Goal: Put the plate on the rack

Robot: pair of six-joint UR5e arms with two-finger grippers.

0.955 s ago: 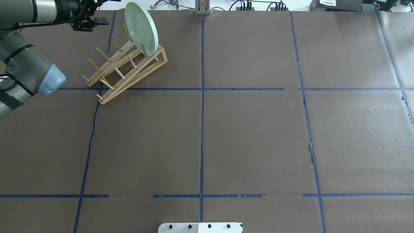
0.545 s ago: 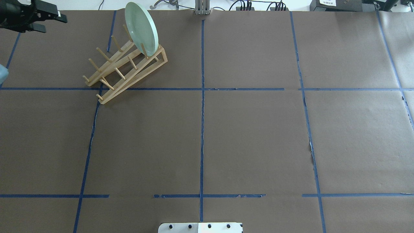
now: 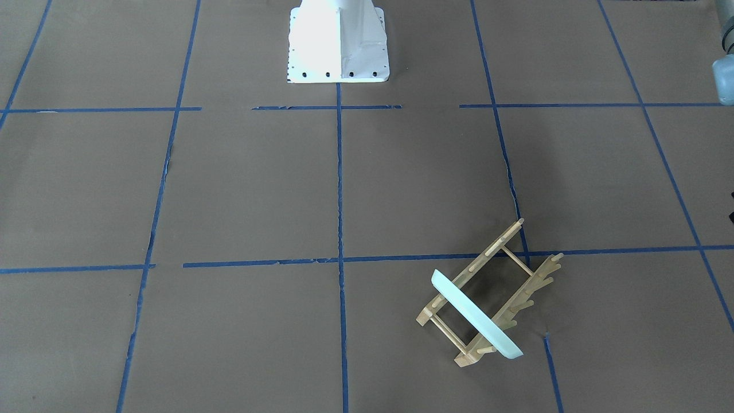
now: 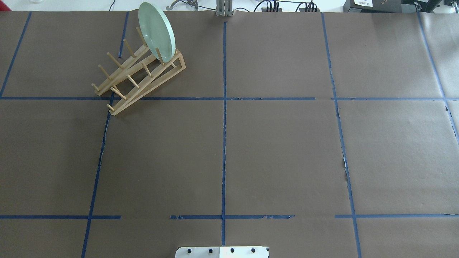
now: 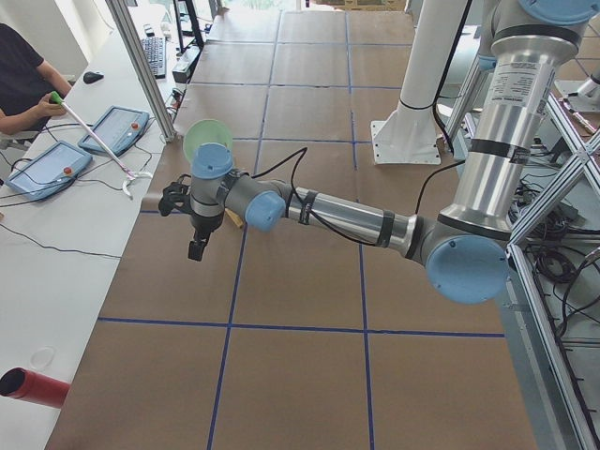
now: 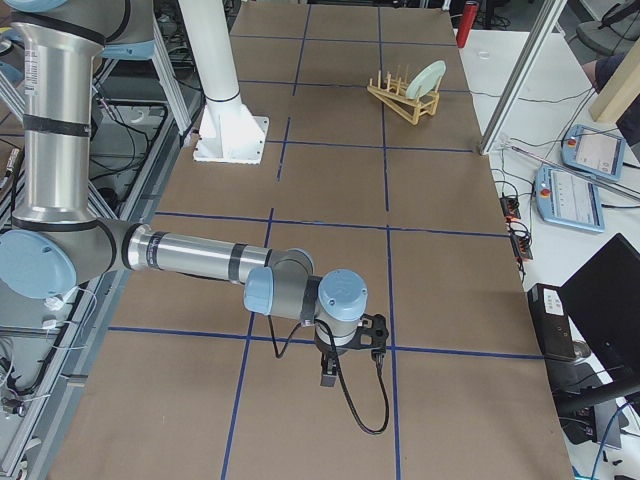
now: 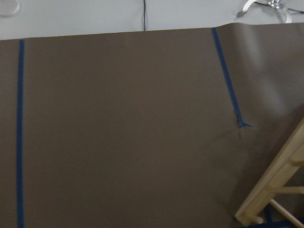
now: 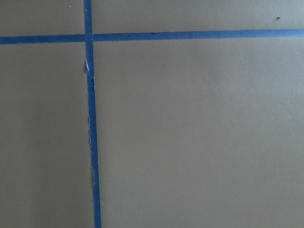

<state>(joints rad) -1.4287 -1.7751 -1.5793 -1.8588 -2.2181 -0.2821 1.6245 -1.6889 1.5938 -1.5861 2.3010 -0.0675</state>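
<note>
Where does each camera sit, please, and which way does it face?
Front-facing: opposite the robot, looking down; base, left arm at edge; plate in rack.
Overhead: behind the robot, looking forward; only base edge shows.
Exterior left: table's left end; left arm, left hand near.
Exterior right: table's right end; right arm, right hand near.
Left wrist: down at paper, rack corner; hand unseen.
Right wrist: down at tape; hand unseen.
Shared: front-facing, overhead both show the plate.

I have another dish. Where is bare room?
The brown paper table is bare right of the centre blue tape line, past the white base plate, and near left. Crowded only far left: light-wood pegged rack holding the round pale-green plate.
</note>
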